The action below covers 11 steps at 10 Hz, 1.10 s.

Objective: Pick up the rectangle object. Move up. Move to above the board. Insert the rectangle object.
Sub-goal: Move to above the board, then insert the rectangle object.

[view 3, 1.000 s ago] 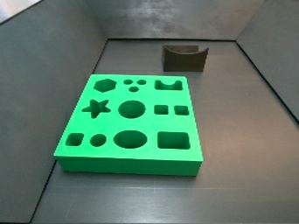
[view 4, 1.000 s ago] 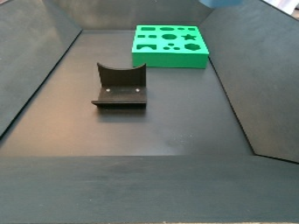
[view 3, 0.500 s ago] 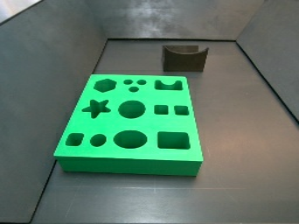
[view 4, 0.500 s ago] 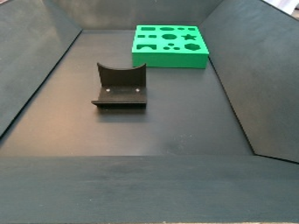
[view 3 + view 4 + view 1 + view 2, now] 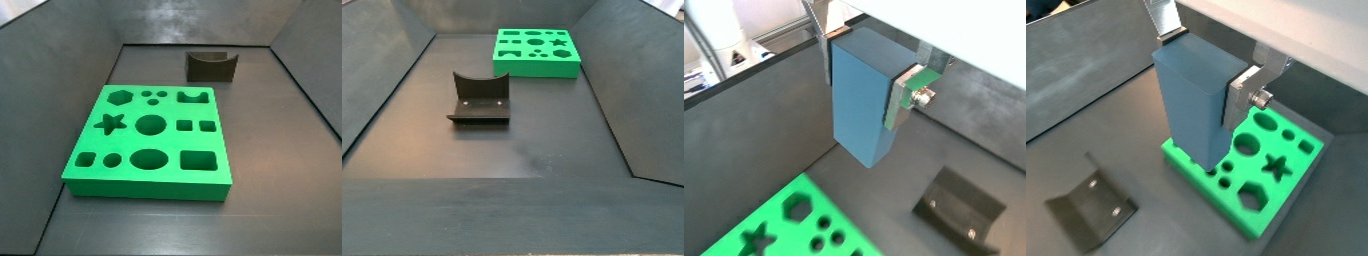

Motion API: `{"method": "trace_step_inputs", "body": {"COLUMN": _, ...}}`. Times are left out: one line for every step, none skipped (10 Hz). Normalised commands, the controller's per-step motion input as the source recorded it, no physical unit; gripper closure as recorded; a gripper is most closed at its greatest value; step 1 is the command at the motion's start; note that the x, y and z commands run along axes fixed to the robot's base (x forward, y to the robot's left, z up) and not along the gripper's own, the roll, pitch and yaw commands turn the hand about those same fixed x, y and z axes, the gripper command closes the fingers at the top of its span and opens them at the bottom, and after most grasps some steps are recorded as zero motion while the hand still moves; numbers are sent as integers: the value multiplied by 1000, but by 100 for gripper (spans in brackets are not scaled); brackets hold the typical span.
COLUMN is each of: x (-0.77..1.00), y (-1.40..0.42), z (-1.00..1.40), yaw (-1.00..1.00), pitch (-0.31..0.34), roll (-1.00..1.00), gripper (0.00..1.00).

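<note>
In both wrist views my gripper (image 5: 867, 70) (image 5: 1207, 70) is shut on the rectangle object (image 5: 862, 105) (image 5: 1193, 105), a tall blue-grey block that hangs upright between the silver fingers (image 5: 906, 92). It is held high in the air, near the green board (image 5: 824, 205) (image 5: 1300, 165), whose cut-out holes face up far below. The board lies flat on the dark floor in both side views (image 5: 167, 143) (image 5: 536, 68). Neither side view shows the gripper or the block.
The fixture (image 5: 211, 65) (image 5: 480, 100), a dark bracket with a curved notch, stands on the floor apart from the board, and shows in both wrist views (image 5: 958, 205) (image 5: 1093, 205). Sloping dark walls (image 5: 382, 90) enclose the floor.
</note>
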Motion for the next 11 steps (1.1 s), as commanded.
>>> {"method": "trace_step_inputs", "body": {"x": 242, "y": -1000, "z": 19, "yaw": 3, "pitch": 122, "roll": 1, "gripper": 100}}
{"method": "trace_step_inputs", "body": {"x": 262, "y": -1000, "z": 24, "yaw": 5, "pitch": 122, "roll": -2, "gripper": 100}}
{"method": "trace_step_inputs", "body": {"x": 279, "y": -1000, "z": 32, "yaw": 6, "pitch": 124, "roll": 3, "gripper": 100}}
{"method": "trace_step_inputs", "body": {"x": 258, "y": -825, "z": 38, "yaw": 7, "pitch": 133, "roll": 1, "gripper": 100}}
{"method": "trace_step_inputs", "body": {"x": 196, "y": -555, "z": 37, "yaw": 8, "pitch": 136, "roll": 5, "gripper": 100}}
{"method": "trace_step_inputs", "body": {"x": 142, "y": -334, "z": 33, "yaw": 8, "pitch": 127, "roll": 11, "gripper": 100}}
{"method": "trace_step_inputs", "body": {"x": 99, "y": -203, "z": 23, "yaw": 10, "pitch": 103, "roll": 13, "gripper": 100}}
{"method": "trace_step_inputs", "body": {"x": 0, "y": -17, "z": 0, "yaw": 0, "pitch": 0, "roll": 0, "gripper": 100}}
{"method": "trace_step_inputs", "body": {"x": 0, "y": -109, "z": -60, "yaw": 3, "pitch": -3, "roll": 0, "gripper": 100}}
{"method": "trace_step_inputs", "body": {"x": 0, "y": -229, "z": -166, "yaw": 9, "pitch": -13, "roll": 10, "gripper": 100}}
{"method": "trace_step_inputs", "body": {"x": 0, "y": -331, "z": -294, "yaw": 0, "pitch": -6, "roll": 59, "gripper": 100}}
